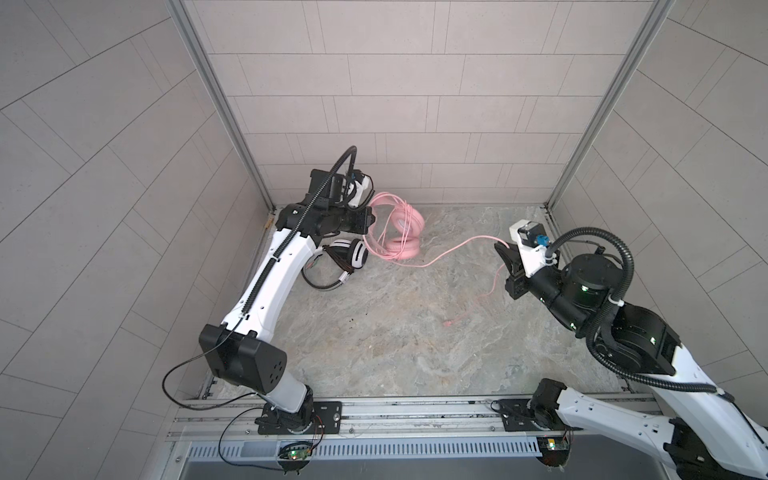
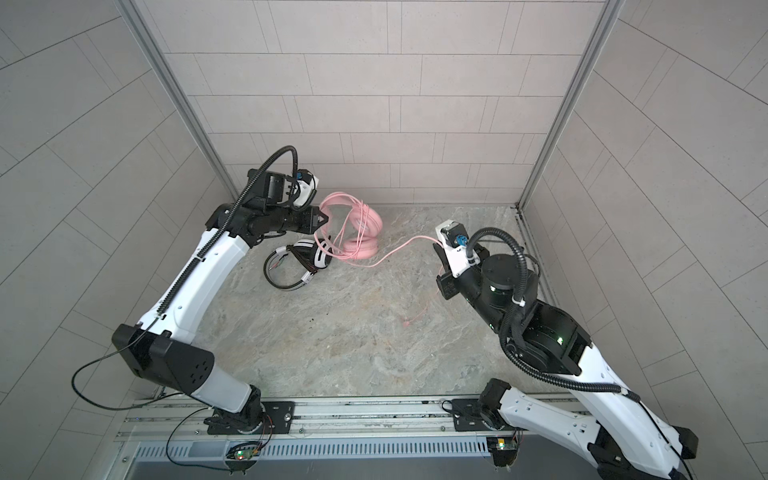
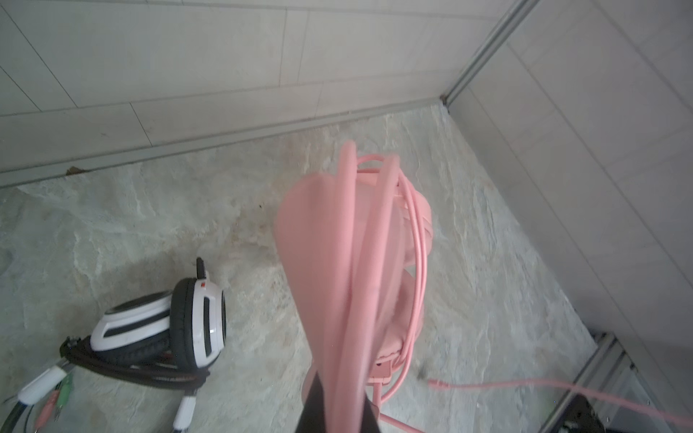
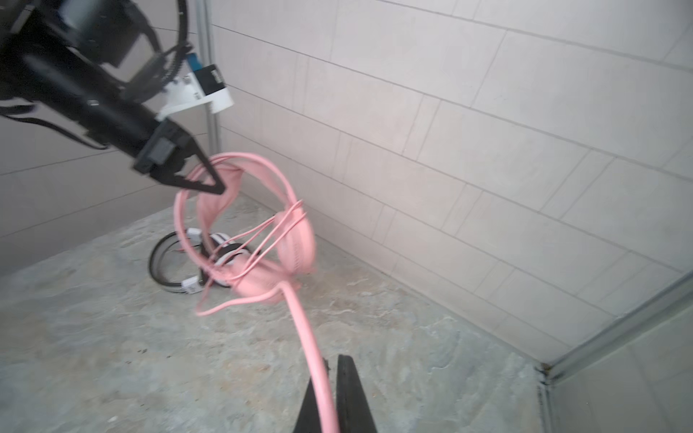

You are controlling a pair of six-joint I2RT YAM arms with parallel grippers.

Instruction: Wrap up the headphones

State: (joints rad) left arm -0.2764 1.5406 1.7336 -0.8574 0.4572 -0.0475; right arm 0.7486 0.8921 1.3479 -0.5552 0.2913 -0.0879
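Top views: the left gripper [image 1: 371, 219] is clamped on the headband of the pink headset [image 1: 401, 237], holding it raised at the back of the table [image 1: 395, 345] near the rear wall, with several turns of the pink cable [image 1: 453, 249] already laid around the band and earcups; the right gripper [image 1: 500, 248] is closed on the free run of that cable, which runs through the air between the two arms, while its loose tail and plug [image 1: 449, 322] lie on the table in front of the right arm. The white-and-black headset [image 2: 309, 259] lies on the table just beside the pink one, under the left arm, its dark cord bundled about it. Left wrist view: the jaws grip the broad pink headband [image 3: 322, 262], cable strands running along it; the striped headset [image 3: 165, 326] rests apart on the table. Right wrist view: the closed jaws pinch the pink cable [image 4: 317, 360], which leads up to the suspended headset [image 4: 262, 240]. Judged step: winding the pink cable, partly done. The next move likely calls for the right arm to carry the cable around the headset once more while the left arm holds it steady, keeping mild tension so that earlier loops do not slip.
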